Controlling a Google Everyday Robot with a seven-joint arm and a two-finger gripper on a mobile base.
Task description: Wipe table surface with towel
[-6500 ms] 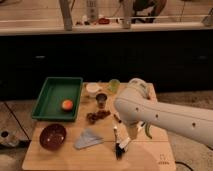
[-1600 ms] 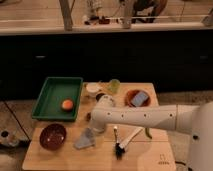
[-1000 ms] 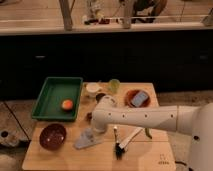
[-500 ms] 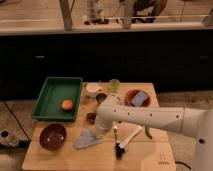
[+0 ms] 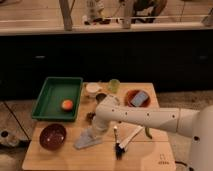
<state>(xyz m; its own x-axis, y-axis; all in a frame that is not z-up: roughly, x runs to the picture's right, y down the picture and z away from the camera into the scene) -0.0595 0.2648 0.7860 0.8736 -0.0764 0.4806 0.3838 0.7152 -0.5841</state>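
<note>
A pale grey-blue towel [image 5: 88, 139] lies crumpled on the wooden table [image 5: 60, 158], left of the middle near the front. My white arm reaches in from the right. My gripper [image 5: 96, 127] is at the arm's left end, pressed down on the towel's upper right part. The arm's body hides the gripper's tip.
A green tray [image 5: 56, 96] holding an orange fruit [image 5: 66, 104] stands at the back left. A dark red bowl [image 5: 52, 136] sits at the front left. A black-and-white brush [image 5: 124, 141] lies right of the towel. A cup [image 5: 92, 89], a green cup [image 5: 114, 85] and a red plate [image 5: 137, 98] stand at the back.
My arm has slid to the left and forward over the towel. The towel's shape has shifted a little beneath it.
</note>
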